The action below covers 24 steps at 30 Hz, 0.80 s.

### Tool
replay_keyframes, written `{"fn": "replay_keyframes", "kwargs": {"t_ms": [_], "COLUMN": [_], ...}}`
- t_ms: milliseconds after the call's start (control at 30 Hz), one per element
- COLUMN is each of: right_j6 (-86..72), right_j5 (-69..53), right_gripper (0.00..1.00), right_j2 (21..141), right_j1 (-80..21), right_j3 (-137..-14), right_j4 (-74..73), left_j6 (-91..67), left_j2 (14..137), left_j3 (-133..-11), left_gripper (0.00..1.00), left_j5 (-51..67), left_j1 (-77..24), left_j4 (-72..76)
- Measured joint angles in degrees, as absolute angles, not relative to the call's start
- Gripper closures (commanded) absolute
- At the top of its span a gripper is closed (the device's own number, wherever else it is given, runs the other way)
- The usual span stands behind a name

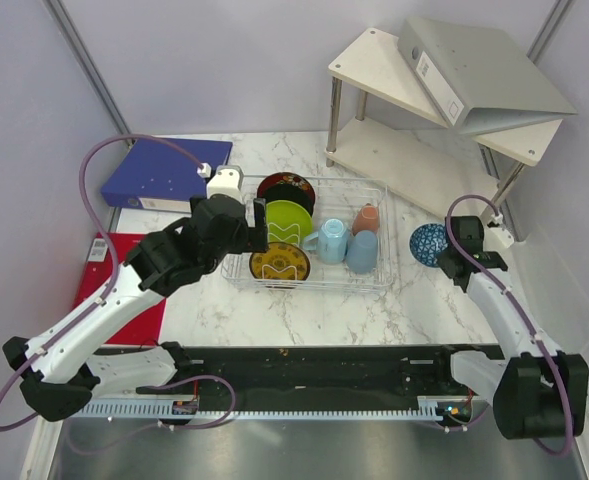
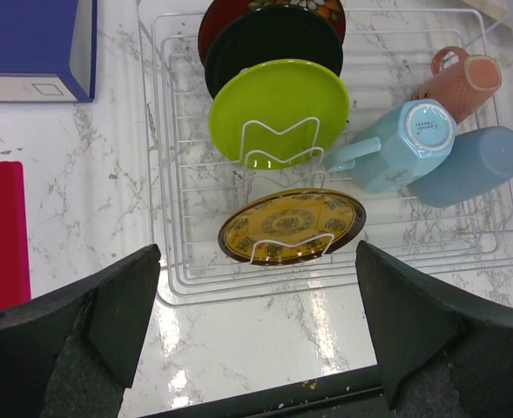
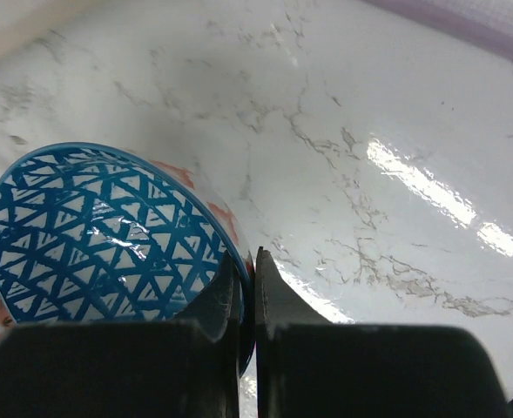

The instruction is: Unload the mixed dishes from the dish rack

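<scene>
Left wrist view looks straight down on the white wire dish rack, and the left fingers are spread as wide as they go, hovering over its near edge with nothing between them. That wide stance makes sense: directly below sits the yellow-brown patterned round plate, propped on edge in a white wire prong, rim up and easy to straddle. Behind it, in the same row, the lime green round plate leans in its own prong, then the glossy black round plate and the dark red-black floral plate at the back. They are all stood upright, so each offers a thin edge to pinch. On the rack's right side the light-blue handled mug, a plain blue cup and a salmon-pink mug stand upside down, touching one another. Over on the right, the right fingers are clamped narrow on the rim of the small blue patterned dish, which is already out of the rack and well to its right, low over the white marble counter. Whether it actually rests there I cannot tell. A rim pinch suits such a shallow piece. My read: one dish out, seven pieces in the rack, and the front plate looks like the left arm's target.
</scene>
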<state>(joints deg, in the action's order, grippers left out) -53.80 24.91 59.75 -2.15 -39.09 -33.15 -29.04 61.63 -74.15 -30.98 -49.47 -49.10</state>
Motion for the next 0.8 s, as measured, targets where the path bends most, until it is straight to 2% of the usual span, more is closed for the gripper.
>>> {"fn": "replay_keyframes", "kwargs": {"t_ms": [167, 500, 567, 667, 800], "right_j6": [-55.7, -57.3, -57.3, -57.0, -55.8], "right_j5": [21.5, 19.0, 18.8, 18.1, 17.0], "right_gripper": [1.00, 1.00, 0.94, 0.62, 0.43], "right_j2": [66.6, 71.9, 73.1, 75.0, 75.8], "right_j1": [-0.2, 2.9, 2.9, 3.0, 3.0], "right_j3": [-35.4, -32.6, -32.7, -32.9, -32.8], "right_j4": [-29.1, -17.0, -14.9, -11.7, -11.1], "left_j6": [-29.7, -31.6, -31.8, -32.0, -32.2], "left_j2": [61.5, 61.3, 61.5, 62.0, 62.4], "left_j3": [-72.1, -69.0, -69.0, -69.0, -68.9], "left_gripper": [0.00, 0.01, 0.00, 0.01, 0.00], "left_j5": [-29.7, -28.8, -28.5, -28.4, -28.3], "left_j1": [-49.5, -49.5, -49.5, -49.5, -49.5], "left_j4": [-49.0, -49.1, -49.1, -49.1, -49.1]}}
